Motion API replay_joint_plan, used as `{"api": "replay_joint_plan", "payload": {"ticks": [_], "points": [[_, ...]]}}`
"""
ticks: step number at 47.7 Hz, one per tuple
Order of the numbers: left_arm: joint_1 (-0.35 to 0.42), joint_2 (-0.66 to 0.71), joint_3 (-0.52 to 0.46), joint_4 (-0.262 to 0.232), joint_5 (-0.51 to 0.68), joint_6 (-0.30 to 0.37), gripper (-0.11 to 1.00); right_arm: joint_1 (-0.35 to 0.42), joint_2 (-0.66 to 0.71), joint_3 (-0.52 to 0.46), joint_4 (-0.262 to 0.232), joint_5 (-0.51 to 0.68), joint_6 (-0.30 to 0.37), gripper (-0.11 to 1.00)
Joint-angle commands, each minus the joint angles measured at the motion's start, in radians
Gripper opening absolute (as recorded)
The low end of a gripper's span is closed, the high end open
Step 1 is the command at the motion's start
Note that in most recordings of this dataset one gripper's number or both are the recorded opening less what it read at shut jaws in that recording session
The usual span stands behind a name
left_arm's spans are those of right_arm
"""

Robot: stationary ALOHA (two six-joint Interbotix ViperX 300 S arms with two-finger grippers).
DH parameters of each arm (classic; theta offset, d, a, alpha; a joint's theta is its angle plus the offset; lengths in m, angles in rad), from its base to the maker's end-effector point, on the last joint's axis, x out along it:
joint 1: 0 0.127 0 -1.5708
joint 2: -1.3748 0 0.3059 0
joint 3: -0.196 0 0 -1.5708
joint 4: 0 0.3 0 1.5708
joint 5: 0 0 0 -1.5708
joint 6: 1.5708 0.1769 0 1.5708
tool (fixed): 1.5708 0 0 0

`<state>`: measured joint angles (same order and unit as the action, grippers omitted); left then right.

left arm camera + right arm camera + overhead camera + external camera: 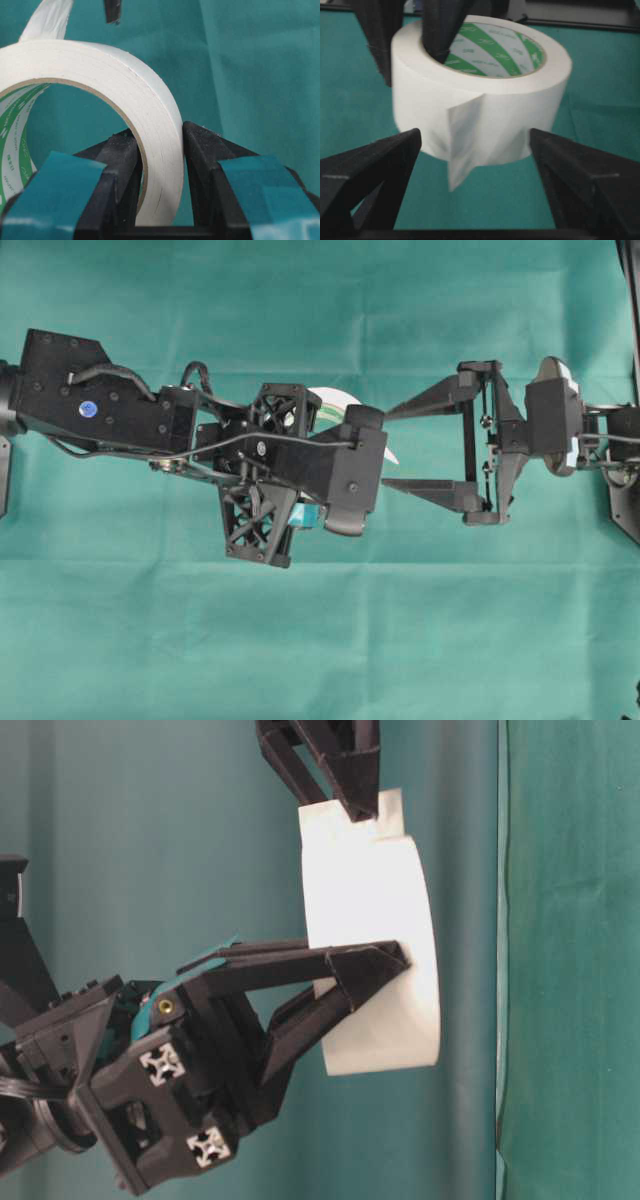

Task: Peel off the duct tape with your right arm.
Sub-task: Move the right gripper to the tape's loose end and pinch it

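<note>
The duct tape (335,403) is a white roll with a green-printed core, held above the green cloth. My left gripper (160,145) is shut on the roll's wall, one finger inside the core and one outside. In the right wrist view the duct tape (485,95) faces me with its loose white tab (462,145) hanging off the near side. My right gripper (475,142) is open, its two pointed fingers standing either side of the tab without touching it. From overhead the right gripper (388,447) sits just right of the roll. The table-level view shows the duct tape (370,920) on edge.
Green cloth (320,640) covers the whole table, with a fold line running across it. The left arm's black body (100,390) reaches in from the left. A black frame edge (632,300) stands at the far right.
</note>
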<state>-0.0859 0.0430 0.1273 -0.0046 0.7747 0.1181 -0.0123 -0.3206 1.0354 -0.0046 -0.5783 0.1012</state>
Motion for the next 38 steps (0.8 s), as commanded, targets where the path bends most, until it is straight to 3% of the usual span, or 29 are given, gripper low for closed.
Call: {"api": "replay_joint_plan", "payload": {"ticks": [1, 7, 14, 19, 38], "points": [[-0.006, -0.02, -0.038, 0.003, -0.008, 0.003, 0.23, -0.009, -0.006, -0.023, -0.002, -0.014, -0.005, 0.54], [-0.012, -0.02, -0.038, 0.003, -0.008, 0.003, 0.23, -0.015, -0.006, -0.021, -0.002, -0.014, -0.009, 0.19], [-0.014, -0.021, -0.038, 0.003, -0.005, 0.003, 0.23, -0.015, -0.006, -0.021, -0.002, -0.014, -0.017, -0.04], [-0.014, -0.021, -0.038, 0.003, -0.003, 0.003, 0.23, -0.014, -0.006, -0.018, -0.012, -0.014, -0.031, -0.1], [-0.017, -0.021, -0.037, 0.003, -0.003, 0.003, 0.23, -0.017, -0.006, -0.021, -0.026, -0.014, -0.031, -0.1]]}}
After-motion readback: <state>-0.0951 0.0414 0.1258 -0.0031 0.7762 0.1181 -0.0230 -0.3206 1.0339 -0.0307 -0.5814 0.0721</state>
